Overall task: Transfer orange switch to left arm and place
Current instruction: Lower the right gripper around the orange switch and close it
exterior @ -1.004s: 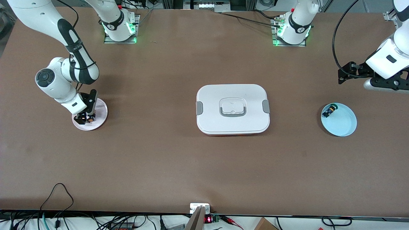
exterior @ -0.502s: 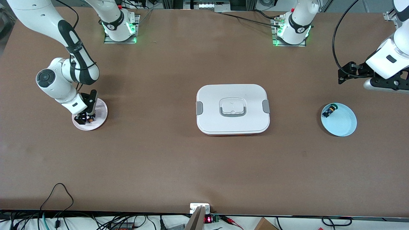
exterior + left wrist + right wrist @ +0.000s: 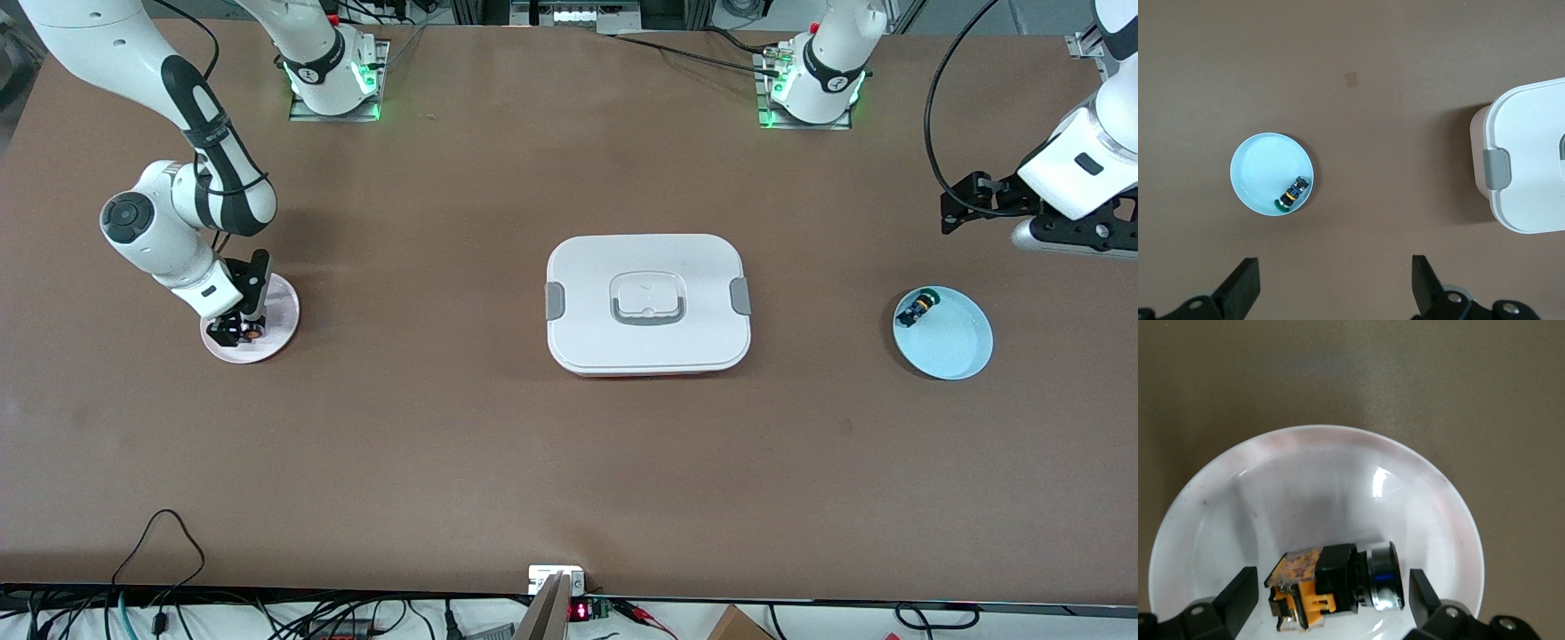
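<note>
The orange switch (image 3: 1331,583) lies on its side on the pink plate (image 3: 1305,453), near the right arm's end of the table. It has a black body, an orange block and a silver ring. My right gripper (image 3: 1331,600) is down on the plate, open, with one finger at each end of the switch and a small gap on both sides. In the front view the gripper (image 3: 236,331) hides most of the switch (image 3: 252,332). The white box (image 3: 647,302) sits mid-table. My left gripper (image 3: 1336,287) is open and empty, and waits high over bare table by the blue plate (image 3: 1265,167).
A small black switch with a yellow-green cap (image 3: 916,309) lies in the blue plate (image 3: 956,347) near the left arm's end. The box's grey clip (image 3: 1497,170) shows in the left wrist view. Cables hang along the table edge nearest the camera.
The right gripper has stayed still over the pink plate. The left arm, box and plates have not moved.
</note>
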Robot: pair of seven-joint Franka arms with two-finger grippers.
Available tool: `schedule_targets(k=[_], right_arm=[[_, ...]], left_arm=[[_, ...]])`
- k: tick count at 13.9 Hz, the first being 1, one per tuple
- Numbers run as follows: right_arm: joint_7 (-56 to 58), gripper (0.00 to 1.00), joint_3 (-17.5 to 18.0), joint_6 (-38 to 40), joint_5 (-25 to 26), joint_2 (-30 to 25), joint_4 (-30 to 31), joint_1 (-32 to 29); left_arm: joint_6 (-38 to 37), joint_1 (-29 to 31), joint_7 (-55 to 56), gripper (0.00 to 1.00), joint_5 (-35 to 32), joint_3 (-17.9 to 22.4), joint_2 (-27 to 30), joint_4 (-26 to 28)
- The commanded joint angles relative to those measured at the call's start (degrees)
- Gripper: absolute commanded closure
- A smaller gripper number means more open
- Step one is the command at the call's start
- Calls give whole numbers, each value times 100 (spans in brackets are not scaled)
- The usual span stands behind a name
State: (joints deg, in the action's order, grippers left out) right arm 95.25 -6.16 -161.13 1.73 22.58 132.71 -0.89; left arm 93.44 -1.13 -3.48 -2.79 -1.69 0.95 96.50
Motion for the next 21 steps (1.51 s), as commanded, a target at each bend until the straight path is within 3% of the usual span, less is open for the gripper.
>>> schedule_targets(k=[1, 7, 10, 12, 17, 21], right_arm=[[90, 0, 141, -121, 56, 18, 62, -96], [90, 0, 141, -209, 56, 45, 53, -96], [90, 7, 141, -209, 56, 45, 53, -96], [107, 21, 141, -209, 56, 45, 53, -96], [213, 74, 141, -209, 56, 45, 53, -96], [213, 91, 141, -209, 56, 36, 44, -79]], left_arm=[[-45, -27, 23, 0, 68, 37, 10, -17], [-46, -27, 23, 0, 68, 37, 10, -17], [-46, -27, 23, 0, 68, 37, 10, -17], [-54, -27, 23, 0, 68, 37, 10, -17], [-54, -27, 23, 0, 68, 37, 10, -17], [-72, -27, 23, 0, 68, 37, 10, -17]])
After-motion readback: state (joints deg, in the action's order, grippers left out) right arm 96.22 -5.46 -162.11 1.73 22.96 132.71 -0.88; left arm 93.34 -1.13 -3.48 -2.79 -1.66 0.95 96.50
